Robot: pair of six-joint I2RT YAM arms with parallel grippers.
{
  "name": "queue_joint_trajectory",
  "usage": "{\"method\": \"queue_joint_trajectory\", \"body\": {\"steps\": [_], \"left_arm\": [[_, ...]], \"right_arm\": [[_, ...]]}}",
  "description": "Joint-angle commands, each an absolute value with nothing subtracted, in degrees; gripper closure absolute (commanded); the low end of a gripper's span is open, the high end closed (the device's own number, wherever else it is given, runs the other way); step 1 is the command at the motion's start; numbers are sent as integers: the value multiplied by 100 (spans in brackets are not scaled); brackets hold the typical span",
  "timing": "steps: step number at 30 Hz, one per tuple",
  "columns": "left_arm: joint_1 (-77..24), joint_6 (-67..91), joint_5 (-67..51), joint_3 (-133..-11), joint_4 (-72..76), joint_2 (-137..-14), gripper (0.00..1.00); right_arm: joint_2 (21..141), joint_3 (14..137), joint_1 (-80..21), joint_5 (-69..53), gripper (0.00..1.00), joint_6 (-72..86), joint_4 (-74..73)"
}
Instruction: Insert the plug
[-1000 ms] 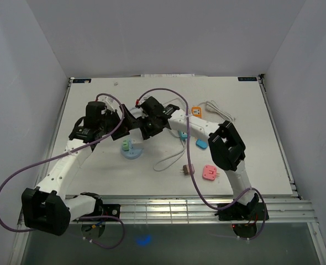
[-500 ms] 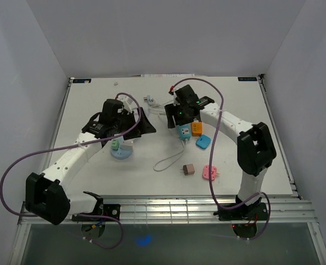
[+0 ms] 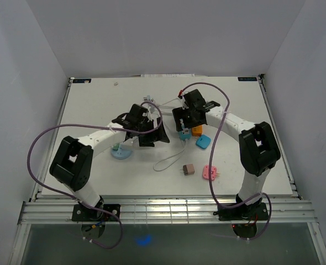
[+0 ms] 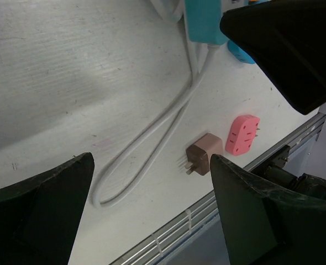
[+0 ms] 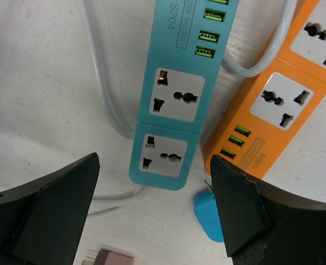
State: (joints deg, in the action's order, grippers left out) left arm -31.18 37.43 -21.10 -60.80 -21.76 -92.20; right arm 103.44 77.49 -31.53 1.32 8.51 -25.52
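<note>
Both pincers gape wide, empty: left pincer [image 4: 151, 160] facing the brown plug [image 4: 203, 160] by the near edge of the surface [image 3: 96, 99], right pincer [image 5: 154, 160] over the teal strip [image 5: 173, 110] mid-surface. We'd centre left, drop straight, grip the body, prongs free.

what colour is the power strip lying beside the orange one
The power strip is teal; the right wrist view shows it best.

Bright, even overhead light; soft, faint shadows; the wrist views' dark near edges look slightly soft.
</note>
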Motion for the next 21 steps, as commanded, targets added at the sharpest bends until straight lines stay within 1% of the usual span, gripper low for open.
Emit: {"method": "queue_joint_trajectory", "body": {"steps": [1, 5, 6, 11, 14, 17, 18, 21], "left_arm": [[-3015, 3788, -2224, -6021, -1907, -9377, 4], [-2813, 3806, -1882, -5977, -1960, -9729, 4], [-2734, 3806, -1855, -5968, -1986, -9764, 5], [-1909, 3692, -1811, -6029, -1995, -10080, 6], [-1469, 3639, -1688, -6310, -2083, -10362, 6], [-1214, 3639, -1311, -6774, -2363, -10669, 7], [-1161, 3665, -1127, -6898, -2416, -10748, 7], [-993, 3665, -1125, -7347, -2461, -10968, 7]], "right_arm": [[10582, 8050, -3120, 149, 14, 791, -2294], [10836, 8191, -3094, 185, 15, 809, -2276], [10950, 8261, -3076, 167, 16, 843, -2285], [11215, 8420, -3059, 158, 18, 905, -2294], [11320, 8420, -3059, 97, 19, 914, -2285], [11382, 8368, -3067, 62, 26, 897, -2285], [11391, 8341, -3067, -130, 30, 896, -2303], [11268, 8122, -3137, -255, 40, 861, -2189]]}}
